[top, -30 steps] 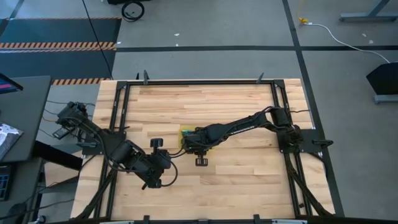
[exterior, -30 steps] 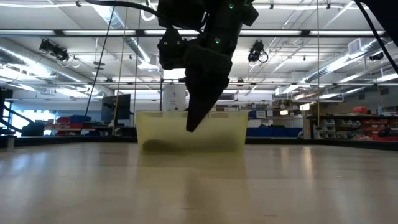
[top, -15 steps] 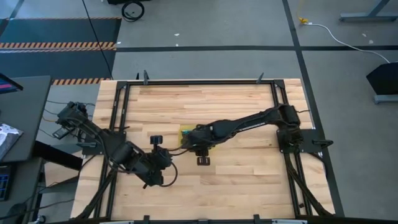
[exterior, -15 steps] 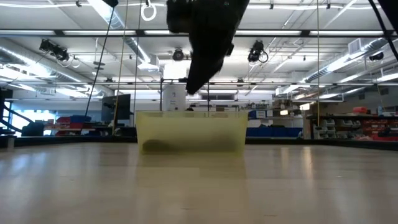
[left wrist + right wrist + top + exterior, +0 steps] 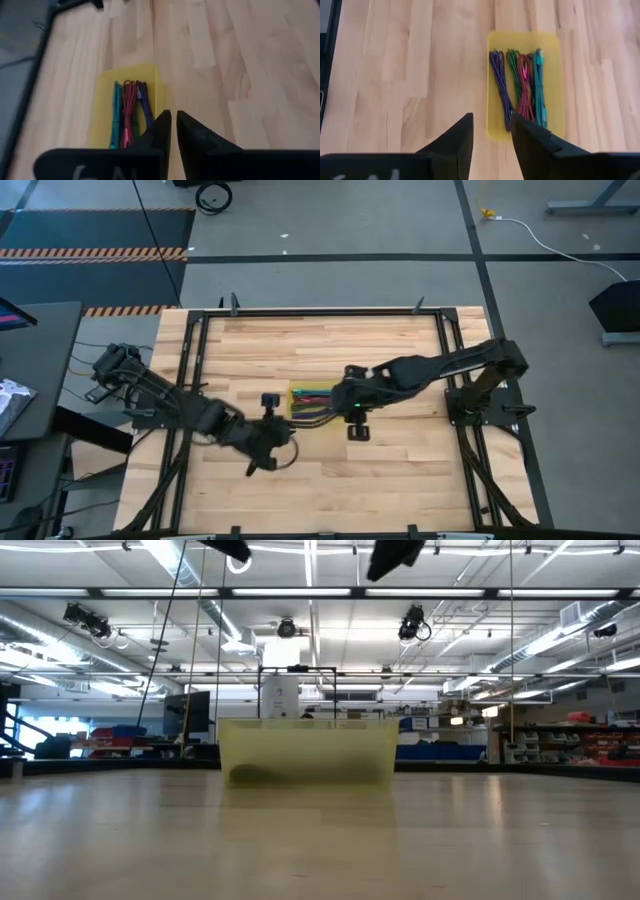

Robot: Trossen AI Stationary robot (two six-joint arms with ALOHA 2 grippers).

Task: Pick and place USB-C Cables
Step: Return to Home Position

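The short coloured USB-C cables (image 5: 517, 87) lie side by side in the small yellow plastic tray (image 5: 551, 60). The tray sits flat on the pale wooden plank table (image 5: 350, 340), near its middle.

The right gripper (image 5: 492, 131) hangs above the table just short of one end of the tray, a little toward the purple side. Its fingers are parted only narrowly and hold nothing. Seen from it, the cords run straight away along the tray's long axis. The purple-blue cable (image 5: 500, 87) is closest to the gripper's line, then the green cable (image 5: 512, 72), the magenta cable (image 5: 522, 87) and the teal cable (image 5: 539, 87) (whether the purple strand is one bundle or two cannot be told). From above, that axis lies left to right across the table.

The left gripper (image 5: 173, 131) is raised near the tray's other end, off to one long side. Its fingers are all but closed, with a hairline slit between them, and empty. The cables stretch lengthwise away from it too. Neither gripper touches the tray.
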